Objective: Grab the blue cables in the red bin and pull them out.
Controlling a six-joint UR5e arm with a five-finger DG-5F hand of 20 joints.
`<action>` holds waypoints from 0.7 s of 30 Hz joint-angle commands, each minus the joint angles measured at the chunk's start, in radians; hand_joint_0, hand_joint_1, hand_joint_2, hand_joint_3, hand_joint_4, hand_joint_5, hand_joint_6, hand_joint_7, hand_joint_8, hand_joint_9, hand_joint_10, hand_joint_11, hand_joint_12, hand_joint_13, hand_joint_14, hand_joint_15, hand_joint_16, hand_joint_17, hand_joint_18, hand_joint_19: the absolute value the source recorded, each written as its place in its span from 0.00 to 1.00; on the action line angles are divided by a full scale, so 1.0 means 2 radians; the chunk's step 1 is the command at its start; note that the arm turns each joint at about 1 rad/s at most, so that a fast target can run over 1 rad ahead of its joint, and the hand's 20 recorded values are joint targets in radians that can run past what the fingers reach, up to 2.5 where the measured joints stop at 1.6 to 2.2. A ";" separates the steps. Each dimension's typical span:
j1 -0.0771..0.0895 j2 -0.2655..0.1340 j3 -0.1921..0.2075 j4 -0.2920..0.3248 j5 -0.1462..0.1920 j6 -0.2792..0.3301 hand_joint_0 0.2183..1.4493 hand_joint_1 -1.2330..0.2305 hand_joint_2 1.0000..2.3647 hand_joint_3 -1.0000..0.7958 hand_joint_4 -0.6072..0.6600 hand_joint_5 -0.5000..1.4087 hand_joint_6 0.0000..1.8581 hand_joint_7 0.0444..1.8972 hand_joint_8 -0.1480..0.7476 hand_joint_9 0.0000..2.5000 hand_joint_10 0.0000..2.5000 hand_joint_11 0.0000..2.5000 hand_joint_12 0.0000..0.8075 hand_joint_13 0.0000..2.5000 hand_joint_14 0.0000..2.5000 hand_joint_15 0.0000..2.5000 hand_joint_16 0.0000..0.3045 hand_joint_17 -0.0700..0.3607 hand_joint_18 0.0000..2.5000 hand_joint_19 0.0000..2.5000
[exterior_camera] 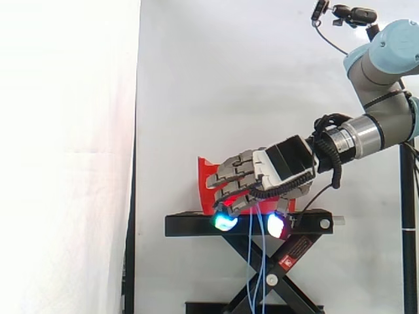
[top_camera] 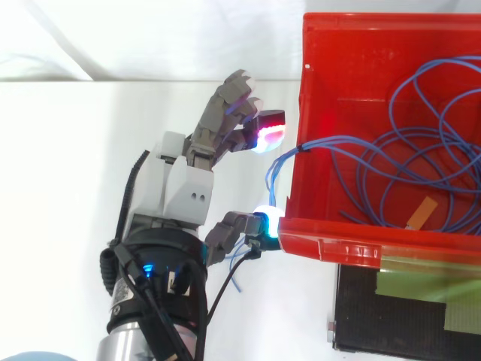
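The robot's hand (top_camera: 184, 184) hovers just outside the left wall of the red bin (top_camera: 331, 237), seen from above, with its palm turned toward the bin and its tips close to the rim. A bundle of the blue cables (top_camera: 409, 150) passes through the space in front of the palm, but whether the hand has a hold on them cannot be told. The cables are thin, bright blue strands, several of them. Most lie inside the bin in wide, loose, overlapping loops that spread across its floor. A few strands gather at the left wall, climb over its edge, bend in a small tight loop outside, and drop away beside the hand. In the side view those strands hang straight down from under the hand, running past the front of the black stand's (exterior_camera: 196, 224) top plate and on between its crossed legs toward the floor. A small tan strip (top_camera: 422, 214) lies among the loops near the front wall of the bin. The bin sits tilted on the stand, whose top carries a patch of green tape (top_camera: 421, 289). The arm (exterior_camera: 386, 65) reaches in from the right in the side view, against a white curtain (exterior_camera: 65, 131).
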 commanded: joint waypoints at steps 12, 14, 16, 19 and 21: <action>0.001 0.000 0.000 0.002 -0.001 -0.001 0.48 0.26 0.00 0.00 0.63 0.55 0.00 0.29 0.45 0.21 0.01 0.18 0.39 0.12 0.01 0.13 0.14 0.38 0.11 0.20; 0.001 0.000 0.000 0.002 -0.001 -0.002 0.48 0.26 0.00 0.00 0.63 0.55 0.00 0.29 0.45 0.21 0.01 0.18 0.39 0.13 0.00 0.13 0.14 0.38 0.11 0.20; 0.002 0.000 0.000 0.002 -0.001 -0.003 0.48 0.26 0.00 0.00 0.63 0.55 0.00 0.29 0.45 0.21 0.01 0.18 0.39 0.13 0.00 0.13 0.14 0.38 0.11 0.20; 0.002 0.001 0.000 0.003 -0.002 -0.005 0.48 0.26 0.00 0.00 0.63 0.56 0.00 0.29 0.45 0.21 0.01 0.18 0.39 0.13 0.00 0.14 0.14 0.38 0.11 0.20; 0.003 0.000 0.000 0.004 -0.002 -0.005 0.48 0.26 0.00 0.00 0.63 0.56 0.00 0.29 0.46 0.21 0.01 0.18 0.39 0.13 0.00 0.14 0.14 0.38 0.11 0.20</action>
